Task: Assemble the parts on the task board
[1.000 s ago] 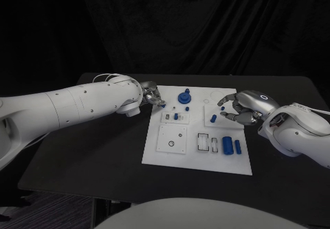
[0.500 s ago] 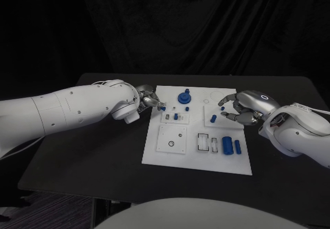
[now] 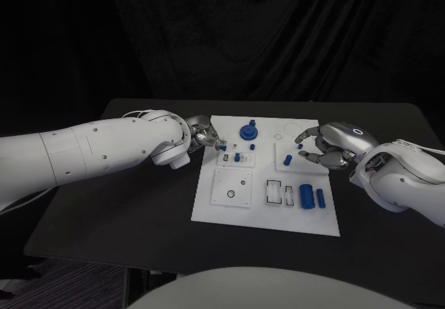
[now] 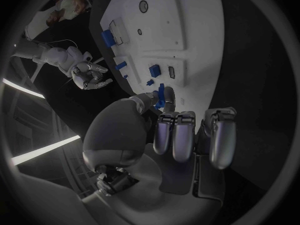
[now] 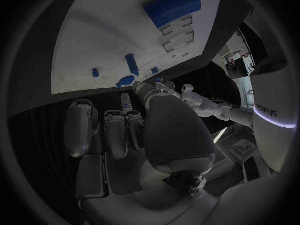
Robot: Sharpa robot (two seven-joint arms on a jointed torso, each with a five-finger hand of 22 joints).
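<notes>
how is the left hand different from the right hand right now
The left hand pinches a small blue part over the white board's left edge; the right hand holds nothing, fingers curled and apart, at the board's right edge. Both are silver hands on white arms.

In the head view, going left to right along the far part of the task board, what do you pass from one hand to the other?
Left hand pinching a small blue part → large blue knob-shaped part → small blue peg → right hand, holding nothing, all over the task board.
</notes>
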